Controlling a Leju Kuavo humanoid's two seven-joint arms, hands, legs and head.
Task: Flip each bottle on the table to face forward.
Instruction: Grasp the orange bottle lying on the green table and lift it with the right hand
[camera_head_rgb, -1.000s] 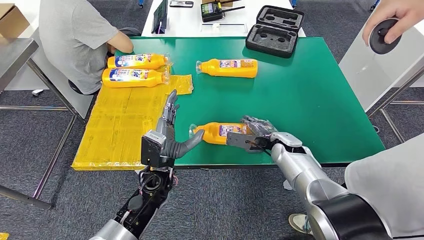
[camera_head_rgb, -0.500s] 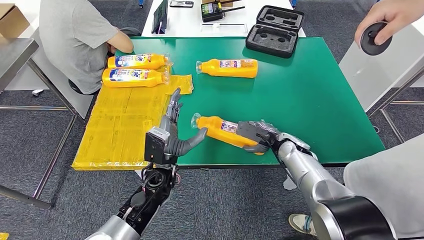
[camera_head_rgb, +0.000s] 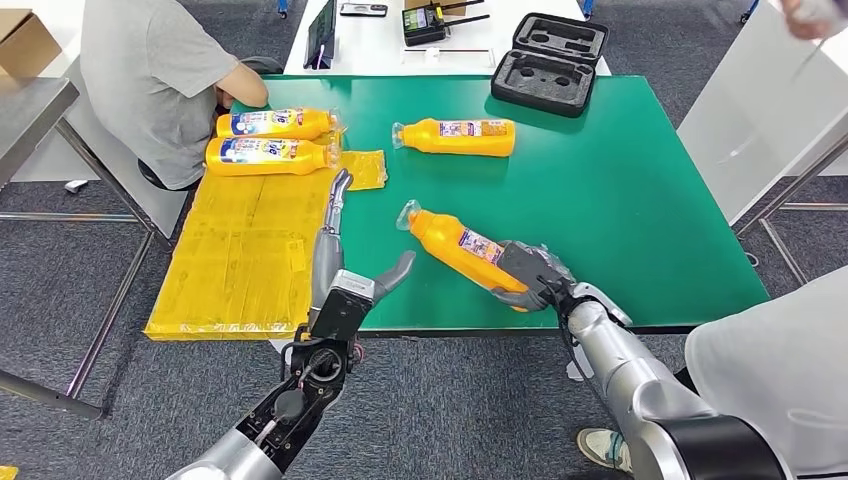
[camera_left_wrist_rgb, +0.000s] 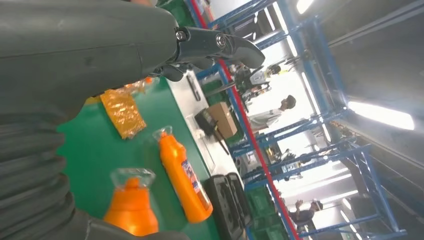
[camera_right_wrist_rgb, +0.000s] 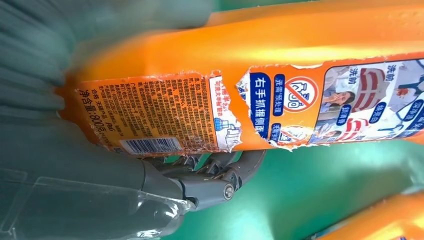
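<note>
Mid-flip, the right hand (camera_head_rgb: 528, 275) grips the base of a smooth orange plastic bottle (camera_head_rgb: 458, 245), which lies slanted at the near edge of the green surface (camera_head_rgb: 640, 200); its torn paper label shows. Next, roll it label-forward. Beside it, the left hand (camera_head_rgb: 345, 270) hovers spread, holding nothing. Farther off, three bottles lie flat.

Right hand (camera_head_rgb: 533, 276) clasps something at the table's near edge; left hand (camera_head_rgb: 345, 262) is spread, holding nothing.

Looks like a robotics lab / industrial test hall: blue steel racking (camera_left_wrist_rgb: 320, 125) w/ bright ceiling lights, grey carpet floor (camera_head_rgb: 60, 270), green work surface (camera_head_rgb: 640, 200), foam-lined equipment case (camera_head_rgb: 549, 62) at its far edge, people (camera_head_rgb: 150, 70) standing/sitting around.
</note>
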